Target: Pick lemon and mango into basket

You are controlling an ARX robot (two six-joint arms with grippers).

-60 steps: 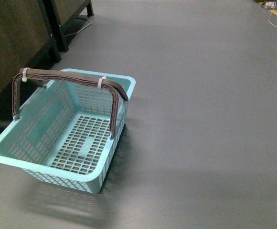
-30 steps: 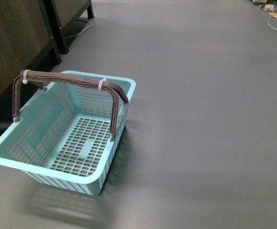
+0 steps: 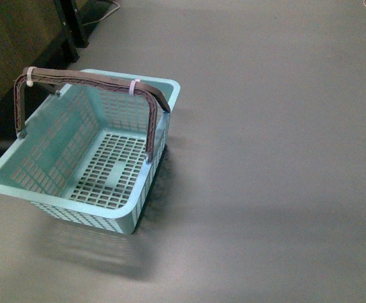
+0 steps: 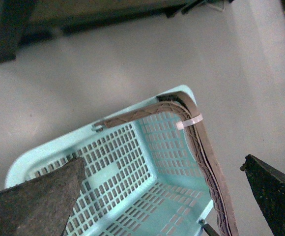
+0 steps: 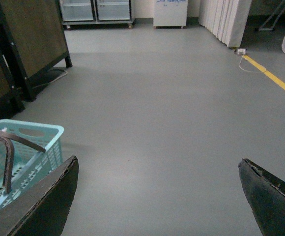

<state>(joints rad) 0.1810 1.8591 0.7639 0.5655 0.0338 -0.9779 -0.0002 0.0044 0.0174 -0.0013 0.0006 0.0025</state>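
The pale turquoise lattice basket point(image 3: 50, 142) sits on the grey floor at the left of the front view, empty, with its brown handle point(image 3: 88, 78) upright and bound by white zip ties. My left gripper point(image 4: 164, 177) is open, hanging above the basket point(image 4: 118, 162), its fingers wide apart over the basket's inside. My right gripper point(image 5: 157, 169) is open and empty above bare floor, with the basket point(image 5: 29, 142) off to one side. No lemon or mango shows in any view. Neither arm shows in the front view.
Dark wooden furniture on black legs point(image 3: 66, 28) stands beside the basket at the far left. The right wrist view shows cabinets point(image 5: 98, 10) and a white unit at the far wall, and a yellow floor line point(image 5: 275, 81) with a cable.
The front view has shifted: the basket now sits slightly higher and the far floor objects have slid out of the top of the frame. The basket is still empty.
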